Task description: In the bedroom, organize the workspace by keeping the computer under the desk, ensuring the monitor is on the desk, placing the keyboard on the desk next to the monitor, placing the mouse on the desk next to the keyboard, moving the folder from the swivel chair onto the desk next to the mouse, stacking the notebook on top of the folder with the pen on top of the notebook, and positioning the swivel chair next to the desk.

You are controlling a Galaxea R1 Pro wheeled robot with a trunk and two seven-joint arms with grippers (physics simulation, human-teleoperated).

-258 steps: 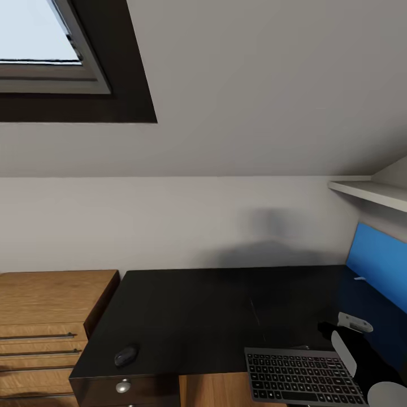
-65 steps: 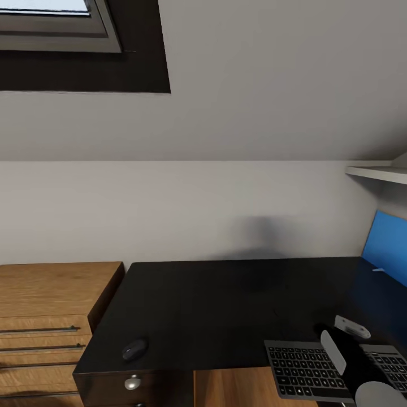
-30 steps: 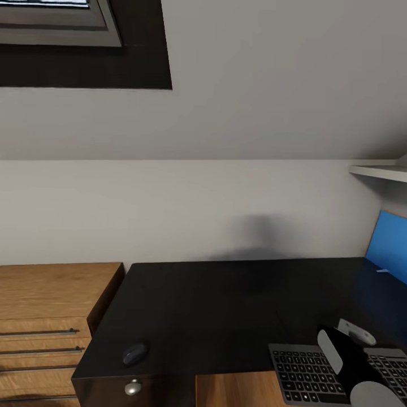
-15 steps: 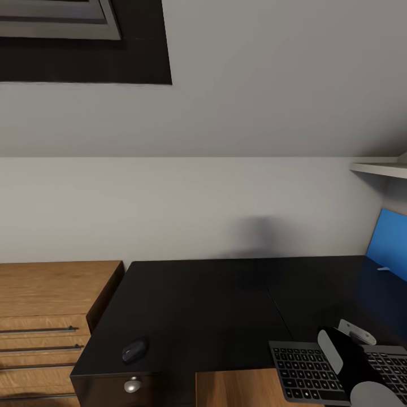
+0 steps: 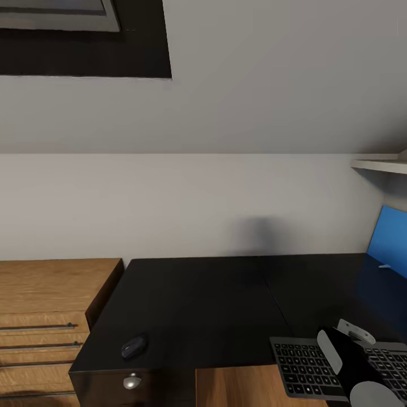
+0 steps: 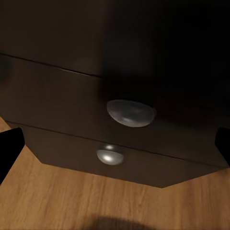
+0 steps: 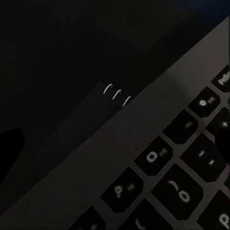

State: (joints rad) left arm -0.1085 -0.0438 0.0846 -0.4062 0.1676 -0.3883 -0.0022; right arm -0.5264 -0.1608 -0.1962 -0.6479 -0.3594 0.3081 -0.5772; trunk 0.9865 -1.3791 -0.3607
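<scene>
The black L-shaped bench [image 5: 209, 305] stands against the pale grey wall [image 5: 186, 203] under the sloped ceiling, with a light wooden dresser [image 5: 42, 316] just beside its left end. The mouse [image 5: 134, 346] lies near the front left corner of the bench, above the drawer unit with its round silver knob [image 5: 131, 382]. The keyboard [image 5: 308, 367] sits at the front edge on the right, partly overhanging it, and the right arm [image 5: 353, 367] crosses over it. The monitor with its blue screen [image 5: 389, 240] stands at the far right of the bench.

In the left wrist view the left fingers [image 6: 10, 151] are spread wide, facing the drawer fronts. In the right wrist view, just above the keyboard's top rows, I cannot tell how the right fingers stand; a dark spiral-bound notebook [image 7: 93, 112] lies at the keyboard's edge.
</scene>
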